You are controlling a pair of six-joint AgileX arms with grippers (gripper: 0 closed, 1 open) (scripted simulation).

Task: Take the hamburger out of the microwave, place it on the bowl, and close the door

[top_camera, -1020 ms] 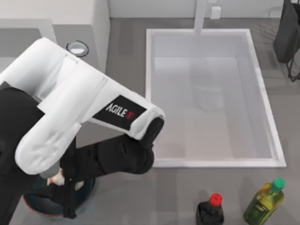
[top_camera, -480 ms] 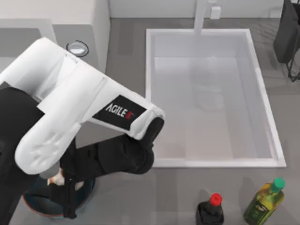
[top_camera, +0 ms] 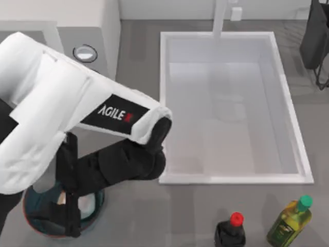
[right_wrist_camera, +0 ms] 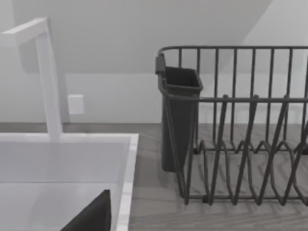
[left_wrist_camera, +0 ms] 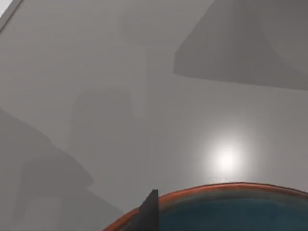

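The small cream-white hamburger (top_camera: 64, 197), a roundish lump with orange-brown patches, lies inside our round, deep blue bowl (top_camera: 88, 218) with its thin reddish-brown rim, at the near left of the smooth grey table (top_camera: 169, 216). Our left gripper (top_camera: 71, 216), dark and slim, hangs directly over the bowl; whether it has let go of the hamburger we cannot tell. In the left wrist view one dark fingertip (left_wrist_camera: 150, 210) crosses the glossy bowl rim. Behind it our bulky white left arm covers part of the boxy white-grey microwave (top_camera: 110, 31), whose round silver-rimmed knob (top_camera: 85, 52) shows. To the right sits the white rectangular sink (top_camera: 231, 108) with its square tap (top_camera: 220, 18). A red-capped dark bottle (top_camera: 231, 231) and a green-capped yellow oil bottle (top_camera: 290, 218) stand near the front edge. The right wrist view faces a dark wire dish rack (right_wrist_camera: 240, 139).
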